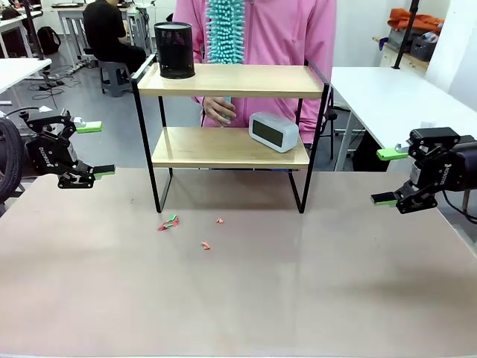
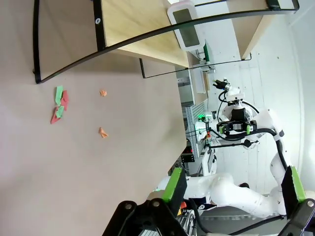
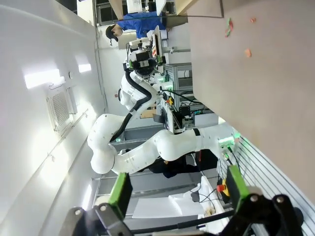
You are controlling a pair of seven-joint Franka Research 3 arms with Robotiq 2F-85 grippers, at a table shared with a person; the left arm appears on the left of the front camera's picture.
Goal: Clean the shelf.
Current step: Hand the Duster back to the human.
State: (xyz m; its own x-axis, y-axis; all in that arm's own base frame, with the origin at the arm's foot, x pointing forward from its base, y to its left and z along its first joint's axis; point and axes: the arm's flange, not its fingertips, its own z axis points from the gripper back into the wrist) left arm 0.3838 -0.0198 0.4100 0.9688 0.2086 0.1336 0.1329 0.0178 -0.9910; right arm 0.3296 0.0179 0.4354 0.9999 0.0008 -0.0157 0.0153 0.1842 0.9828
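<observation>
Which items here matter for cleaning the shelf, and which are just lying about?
Job:
two-tier wooden shelf in black metal frame
fluffy teal duster in the person's hand
black mesh cup, top board
grey digital clock, lower board

Lying about:
red, green and orange paper scraps on the table

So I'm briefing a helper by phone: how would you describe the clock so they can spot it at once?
Start at the shelf, the two-board wooden rack in a black frame at the table's far side. The clock sits on the lower board, toward its right end. It is a small pale rectangular box with a dark screen, unlike the black mesh cup standing on the top board's left end.
</observation>
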